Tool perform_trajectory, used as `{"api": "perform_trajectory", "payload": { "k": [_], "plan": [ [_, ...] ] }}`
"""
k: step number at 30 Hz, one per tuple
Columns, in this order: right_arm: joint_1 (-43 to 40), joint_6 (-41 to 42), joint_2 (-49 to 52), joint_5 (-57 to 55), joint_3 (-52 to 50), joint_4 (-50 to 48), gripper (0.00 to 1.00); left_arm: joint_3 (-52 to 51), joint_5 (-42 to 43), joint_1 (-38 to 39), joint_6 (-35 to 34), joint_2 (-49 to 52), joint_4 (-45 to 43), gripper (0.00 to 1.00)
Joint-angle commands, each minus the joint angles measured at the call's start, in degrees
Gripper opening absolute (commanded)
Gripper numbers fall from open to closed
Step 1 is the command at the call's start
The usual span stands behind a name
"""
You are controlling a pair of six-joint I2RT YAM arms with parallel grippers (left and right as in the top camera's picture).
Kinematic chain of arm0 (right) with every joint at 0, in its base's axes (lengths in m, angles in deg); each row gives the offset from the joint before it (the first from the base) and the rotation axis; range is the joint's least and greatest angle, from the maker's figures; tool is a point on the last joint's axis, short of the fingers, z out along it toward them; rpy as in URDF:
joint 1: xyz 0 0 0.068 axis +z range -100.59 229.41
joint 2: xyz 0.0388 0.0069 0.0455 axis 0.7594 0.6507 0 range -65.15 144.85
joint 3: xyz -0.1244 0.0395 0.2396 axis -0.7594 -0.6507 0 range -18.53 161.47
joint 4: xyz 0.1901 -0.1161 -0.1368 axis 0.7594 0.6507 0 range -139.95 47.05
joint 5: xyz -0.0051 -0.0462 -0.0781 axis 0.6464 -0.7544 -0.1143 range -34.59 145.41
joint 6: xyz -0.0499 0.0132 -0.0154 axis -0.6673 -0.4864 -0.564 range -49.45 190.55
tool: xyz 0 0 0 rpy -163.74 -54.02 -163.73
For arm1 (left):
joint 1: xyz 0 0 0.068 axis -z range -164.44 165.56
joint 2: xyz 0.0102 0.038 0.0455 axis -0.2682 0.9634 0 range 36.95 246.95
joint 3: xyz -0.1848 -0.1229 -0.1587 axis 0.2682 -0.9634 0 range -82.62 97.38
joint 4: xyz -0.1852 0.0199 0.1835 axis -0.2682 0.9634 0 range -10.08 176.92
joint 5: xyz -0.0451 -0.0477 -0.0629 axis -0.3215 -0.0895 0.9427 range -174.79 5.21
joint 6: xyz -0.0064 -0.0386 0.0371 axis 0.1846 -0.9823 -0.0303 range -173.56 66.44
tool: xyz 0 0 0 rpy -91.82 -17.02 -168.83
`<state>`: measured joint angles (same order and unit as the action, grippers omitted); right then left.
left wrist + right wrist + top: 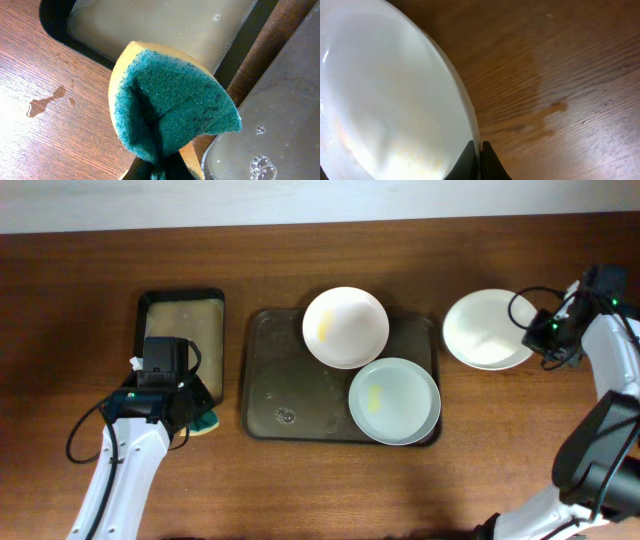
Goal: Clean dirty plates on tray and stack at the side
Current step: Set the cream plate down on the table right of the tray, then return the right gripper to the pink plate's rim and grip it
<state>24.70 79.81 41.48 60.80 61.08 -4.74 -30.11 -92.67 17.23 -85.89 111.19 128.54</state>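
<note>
Two white plates with yellow smears lie on the dark brown tray (262, 415): one (345, 327) at the back, one (394, 401) at the front right. A third white plate (486, 329) is off the tray at the right; my right gripper (536, 340) is shut on its rim (470, 125). My left gripper (190, 418) is left of the tray and shut on a folded yellow and green sponge (170, 107), which shows beside the arm in the overhead view (206, 423).
A smaller black tray with a beige bottom (182, 330) stands left of the brown tray, just behind the left gripper. Water and bubbles lie on the brown tray's floor (260, 162). A small puddle (45, 102) lies on the wood.
</note>
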Motion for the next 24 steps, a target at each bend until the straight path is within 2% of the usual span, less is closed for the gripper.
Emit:
{"api": "perform_trajectory", "payload": {
  "k": [1,3,4,5,6,8,12,15,24],
  "plan": [
    [-2.1,0.7,4.3,1.5,0.4,-1.0,0.05,1.0,0.2,-0.3,1.1,-0.8,-0.2,0.0],
    [-2.7,0.7,5.6,1.7,0.4,-1.8,0.37,1.0,0.2,-0.3,1.1,-0.8,-0.2,0.0],
    [-2.7,0.7,5.7,1.7,0.4,-2.1,0.66,1.0,0.2,-0.3,1.1,-0.8,-0.3,0.0],
    [-2.7,0.7,5.6,1.7,0.4,-2.3,0.84,1.0,0.2,-0.3,1.1,-0.8,-0.3,0.0],
    [-2.6,0.7,5.4,2.4,0.4,-2.4,0.93,1.0,0.2,-0.3,1.1,-0.8,-0.4,0.0],
    [-2.5,0.7,4.5,5.1,0.5,-2.4,1.0,1.0,0.2,-0.3,1.1,-0.8,-0.4,0.0],
    [0.5,0.6,-0.1,12.7,0.5,-3.7,0.98,1.0,0.2,-0.3,1.1,-0.8,-0.4,0.0],
    [5.8,-3.1,-3.2,18.7,0.5,-5.5,0.99,1.0,0.2,-0.3,1.1,-0.8,-0.4,0.0],
    [27.5,-4.5,-0.8,8.7,0.4,-9.2,0.98,1.0,0.2,-0.3,1.1,-0.8,-0.3,0.0]
  ]
}}
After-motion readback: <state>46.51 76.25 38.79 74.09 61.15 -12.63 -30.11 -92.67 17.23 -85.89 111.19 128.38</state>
